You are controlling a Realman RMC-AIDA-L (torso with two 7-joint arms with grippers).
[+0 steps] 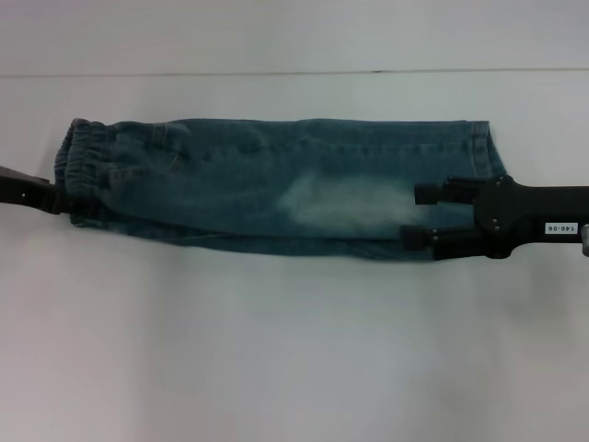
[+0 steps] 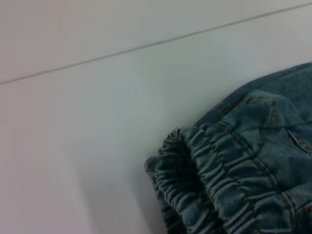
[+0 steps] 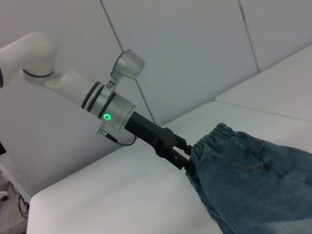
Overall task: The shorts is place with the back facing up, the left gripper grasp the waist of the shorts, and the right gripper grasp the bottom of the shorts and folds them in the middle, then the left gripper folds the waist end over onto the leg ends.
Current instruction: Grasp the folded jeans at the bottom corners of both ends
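White tabletop (image 1: 276, 350) filled the head view, with a thin seam running across it toward twelve o'clock and nothing else lying on it. Across the middle lay the shorts (image 1: 276, 184), already doubled lengthwise into one narrow band, so the first fold down the middle looked done. The waist (image 1: 81, 166) sat at nine o'clock, its gathered elastic bunched and open like a mouth. The leg ends (image 1: 479, 152) sat at three o'clock.

The left gripper (image 3: 187, 158) was at the waist; from the right wrist view its black fingers met the elastic edge, though the fingertips themselves were buried in the cloth, and it was still open, not closed on the waist. The right gripper (image 1: 419, 215) rested over the hem end with its two fingers spread apart above the denim, holding nothing.

What remained, by my reckoning, was the second fold: carrying the waist over onto the leg ends.

Hard to make out: the lower layer of the fold, the back pockets and any embroidery were hidden or turned under. In the head view only a dark sliver of the left arm showed at the nine o'clock edge. The left wrist view showed just elastic and table, no fingers.
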